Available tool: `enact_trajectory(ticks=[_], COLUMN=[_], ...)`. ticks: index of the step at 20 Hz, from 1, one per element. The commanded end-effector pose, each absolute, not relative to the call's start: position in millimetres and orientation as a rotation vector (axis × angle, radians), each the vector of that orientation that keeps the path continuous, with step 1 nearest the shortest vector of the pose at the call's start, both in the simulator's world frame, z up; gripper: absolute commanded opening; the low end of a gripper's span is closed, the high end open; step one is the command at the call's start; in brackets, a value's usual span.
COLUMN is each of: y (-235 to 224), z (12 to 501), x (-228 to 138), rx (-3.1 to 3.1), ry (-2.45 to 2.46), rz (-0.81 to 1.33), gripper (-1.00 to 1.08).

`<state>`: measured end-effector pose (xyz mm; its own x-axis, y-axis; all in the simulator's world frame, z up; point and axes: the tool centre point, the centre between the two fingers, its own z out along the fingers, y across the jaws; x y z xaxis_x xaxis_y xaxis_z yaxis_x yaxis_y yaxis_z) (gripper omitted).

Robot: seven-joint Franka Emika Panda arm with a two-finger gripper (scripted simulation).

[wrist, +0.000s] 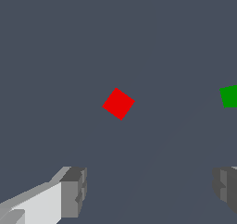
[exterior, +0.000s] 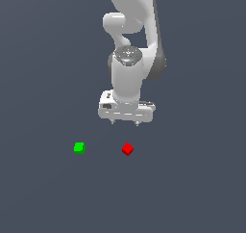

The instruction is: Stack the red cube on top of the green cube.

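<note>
while the gripper [exterior: 125, 122] hangs released with its jaws spread wide and nothing between them, the red cube [exterior: 127, 149] sits on the desk just below it, turned cornerwise in the wrist view, so i'd say rotate the wrist to square the fingers [wrist: 74, 192] to its flat faces before dropping straight down. the green cube [exterior: 79, 148] waits well apart toward the exterior view's left, cut off at the wrist view's edge, and one finger is only partly in frame.

You see a plain dark grey floor [exterior: 192, 188]. On it rests a red cube [exterior: 127, 149], turned cornerwise, with a green cube [exterior: 79, 148] well apart, toward the exterior view's left of it.
</note>
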<state>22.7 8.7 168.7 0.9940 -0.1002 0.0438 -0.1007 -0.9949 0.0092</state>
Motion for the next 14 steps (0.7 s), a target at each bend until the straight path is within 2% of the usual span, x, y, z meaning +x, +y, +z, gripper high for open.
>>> enact_trajectory(ticks=[1, 14], y=[11, 22], z=[161, 106], x=[26, 57], rx=[3.121, 3.04], ry=[-0.231, -0.767], rz=[0.062, 0.026], gripper=[1.0, 1.0])
